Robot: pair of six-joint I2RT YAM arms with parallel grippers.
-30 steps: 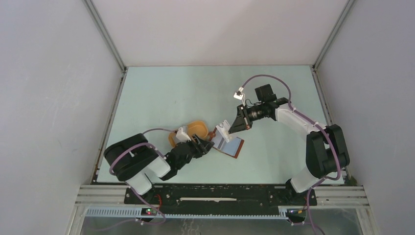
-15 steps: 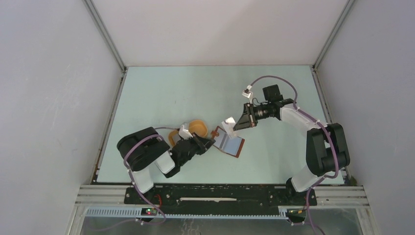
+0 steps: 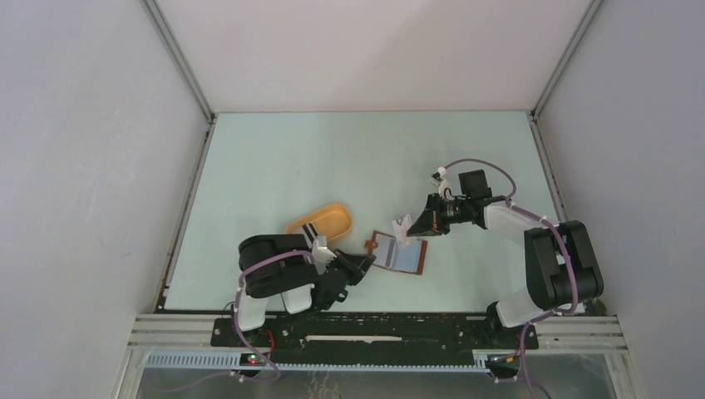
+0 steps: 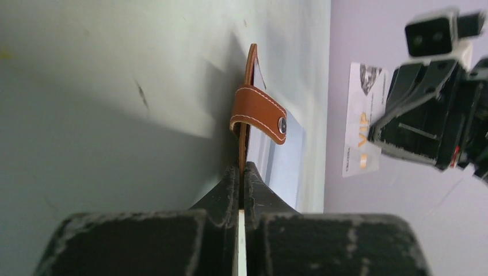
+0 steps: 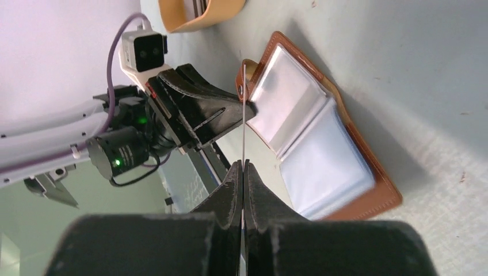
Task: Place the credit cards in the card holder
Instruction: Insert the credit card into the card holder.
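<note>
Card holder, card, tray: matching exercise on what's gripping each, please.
Things:
1. reddish-brown leather card holder
2. white VIP card
3. orange-yellow oval tray

States:
A. held off the table in the right jaws
B. on the table, gripped by neither jaws
C. lying open, edge pinched in the left jaws

Pairs: 1-C, 2-A, 3-B

Top view high at six o'clock, angled downward; wrist views close, low, opposed, card holder (image 3: 399, 253) shared between.
</note>
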